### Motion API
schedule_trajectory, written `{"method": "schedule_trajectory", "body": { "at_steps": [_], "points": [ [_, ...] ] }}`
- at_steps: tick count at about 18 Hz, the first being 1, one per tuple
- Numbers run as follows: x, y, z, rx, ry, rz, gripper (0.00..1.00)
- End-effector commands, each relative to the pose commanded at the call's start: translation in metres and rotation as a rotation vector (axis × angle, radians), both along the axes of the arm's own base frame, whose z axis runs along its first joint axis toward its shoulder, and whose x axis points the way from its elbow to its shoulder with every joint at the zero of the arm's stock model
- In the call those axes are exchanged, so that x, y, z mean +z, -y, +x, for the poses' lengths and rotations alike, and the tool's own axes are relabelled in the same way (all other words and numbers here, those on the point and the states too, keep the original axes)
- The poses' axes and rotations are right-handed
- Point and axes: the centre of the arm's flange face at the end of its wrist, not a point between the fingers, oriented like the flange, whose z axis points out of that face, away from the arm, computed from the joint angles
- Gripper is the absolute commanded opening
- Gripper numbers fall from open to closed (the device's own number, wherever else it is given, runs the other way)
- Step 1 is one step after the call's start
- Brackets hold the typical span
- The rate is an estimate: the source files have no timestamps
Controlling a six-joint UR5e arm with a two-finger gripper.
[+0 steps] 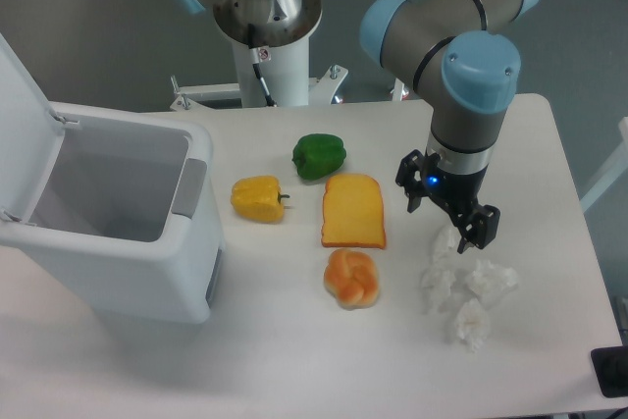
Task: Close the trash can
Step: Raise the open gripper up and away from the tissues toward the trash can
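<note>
The trash can (118, 233) looks like smooth white plastic with a soft sheen, its tab (190, 186) matt grey. At 3 o'clock from it, the yellow pepper (258, 198) and green pepper (319, 155) shine glossy. The tissues (466, 291) are crumpled white paper. The bench (294, 360) is matt white, smooth.

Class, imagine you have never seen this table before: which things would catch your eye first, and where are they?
The large white plastic trash can at the left, its lid standing open. The blue-jointed robot arm's black hand hangs over crumpled white tissues at the right. Between them lie a yellow pepper and a green pepper.
</note>
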Motion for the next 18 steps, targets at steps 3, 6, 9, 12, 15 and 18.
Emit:
{"method": "schedule_trajectory", "body": {
  "at_steps": [3,6,9,12,15,18],
  "points": [
    [0.002,0.001,0.000,-0.002,-0.003,0.001,1.00],
    [0.003,0.002,0.005,-0.001,-0.004,-0.003,1.00],
    [0.014,0.007,0.013,0.034,-0.015,-0.003,1.00],
    [0.019,0.018,0.036,0.088,-0.002,0.000,1.00],
    [0.024,0.031,0.059,0.098,0.000,-0.001,1.00],
    [0.035,0.040,0.076,0.207,0.012,0.015,1.00]
  ]
}}
